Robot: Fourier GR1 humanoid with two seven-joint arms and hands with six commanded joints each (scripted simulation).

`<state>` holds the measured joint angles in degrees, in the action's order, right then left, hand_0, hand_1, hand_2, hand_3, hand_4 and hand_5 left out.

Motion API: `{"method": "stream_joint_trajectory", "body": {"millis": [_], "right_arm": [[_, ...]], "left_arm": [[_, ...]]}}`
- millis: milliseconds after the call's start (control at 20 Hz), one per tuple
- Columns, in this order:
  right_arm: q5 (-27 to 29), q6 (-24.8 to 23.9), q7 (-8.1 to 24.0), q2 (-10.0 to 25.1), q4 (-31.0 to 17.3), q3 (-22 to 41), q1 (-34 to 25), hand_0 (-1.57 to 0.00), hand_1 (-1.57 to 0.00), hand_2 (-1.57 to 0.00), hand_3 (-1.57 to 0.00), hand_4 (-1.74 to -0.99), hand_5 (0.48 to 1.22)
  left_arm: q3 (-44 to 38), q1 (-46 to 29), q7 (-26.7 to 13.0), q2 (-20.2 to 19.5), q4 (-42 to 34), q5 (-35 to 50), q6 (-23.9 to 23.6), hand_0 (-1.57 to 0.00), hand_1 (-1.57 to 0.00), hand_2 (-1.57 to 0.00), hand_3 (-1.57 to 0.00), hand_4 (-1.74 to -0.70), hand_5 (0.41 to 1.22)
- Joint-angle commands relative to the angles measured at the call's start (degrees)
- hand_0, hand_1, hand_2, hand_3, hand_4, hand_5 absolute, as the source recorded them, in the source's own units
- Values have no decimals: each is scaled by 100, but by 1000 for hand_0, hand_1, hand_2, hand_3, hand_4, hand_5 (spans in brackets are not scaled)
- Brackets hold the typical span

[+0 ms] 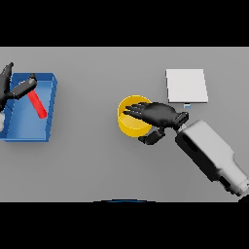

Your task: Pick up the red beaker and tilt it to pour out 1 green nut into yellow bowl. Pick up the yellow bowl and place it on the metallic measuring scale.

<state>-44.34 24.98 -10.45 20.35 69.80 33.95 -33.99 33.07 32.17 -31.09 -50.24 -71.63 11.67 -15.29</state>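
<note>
The round yellow bowl (130,123) stands on the grey surface (97,165), near its centre. The right hand (158,115) lies over the bowl's right rim: its fingers (133,110) extend nearly straight across the opening, and the thumb (151,137) curls against the outer wall below, so the rim sits between them. The flat, pale metallic measuring scale (186,85) lies behind and to the right of the bowl, apart from it. At the far left, the left hand (10,87) is open beside the slim red beaker (37,104), which lies tilted in the blue rectangular tray (46,85).
</note>
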Motion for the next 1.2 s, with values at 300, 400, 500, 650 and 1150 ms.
{"method": "stream_joint_trajectory", "body": {"millis": [300, 400, 500, 650, 1150], "right_arm": [[-172, 207, 145, -141, -199, 264, -152, 1, 1, -4, -11, -1308, 729], [-183, 332, 224, -112, -114, 297, -153, -16, -40, -68, -94, -1339, 784], [-298, 307, 170, -27, -139, 370, -206, -258, -236, -233, -249, -1387, 900], [-211, 569, 223, -54, -141, 393, -229, -891, -846, -814, -594, -1534, 1057], [-8, 795, 293, 95, 64, 375, -250, -1498, -1493, -1453, -1181, -1717, 1203]], "left_arm": [[-6, -31, 73, -17, 26, -13, -5, 1, 1, 1, 1, -793, 729], [17, -41, 91, -26, -19, -55, -38, 1, 1, 1, 1, -792, 725], [25, -11, 99, 38, 11, -49, -43, 1, 1, 1, 1, -793, 722], [-32, -21, 111, -60, -20, -3, 3, 1, 1, 1, 1, -796, 726], [-9, -68, -23, -93, -244, 10, -84, 1, 1, 1, 1, -805, 725]]}}
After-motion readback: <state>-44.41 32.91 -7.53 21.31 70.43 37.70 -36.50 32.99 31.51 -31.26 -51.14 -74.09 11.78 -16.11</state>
